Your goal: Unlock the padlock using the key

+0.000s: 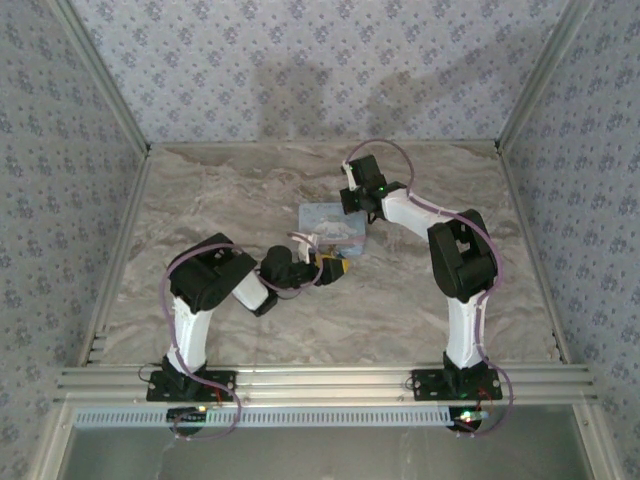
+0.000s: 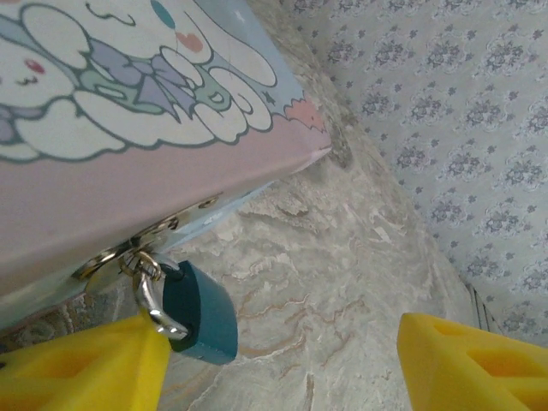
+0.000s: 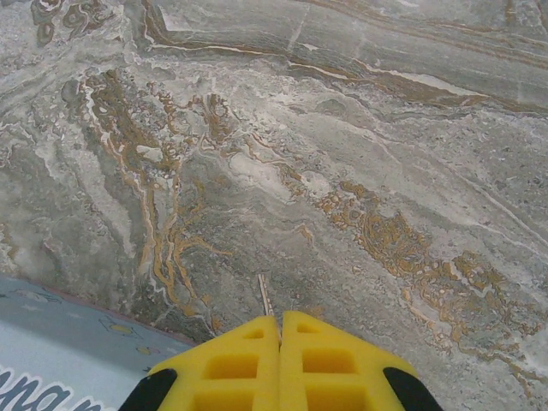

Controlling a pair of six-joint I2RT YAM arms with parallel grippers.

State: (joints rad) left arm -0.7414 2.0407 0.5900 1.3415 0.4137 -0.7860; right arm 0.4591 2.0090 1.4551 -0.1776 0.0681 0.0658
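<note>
The padlock, a small dark teal block with a silver shackle, hangs from the metal hasp on the front of the light blue cartoon-printed box. My left gripper is open at the box's front. Its left yellow finger is right against the padlock's shackle side, and the right finger stands far off. My right gripper is shut on the key, whose thin pale blade pokes out past the fingertips above the marble tabletop. In the top view the left gripper is in front of the box and the right gripper behind it.
The marble-patterned table is walled in by patterned panels at the back and on both sides. A corner of the box lies just left of the right gripper. Open tabletop lies to the left and right of the box.
</note>
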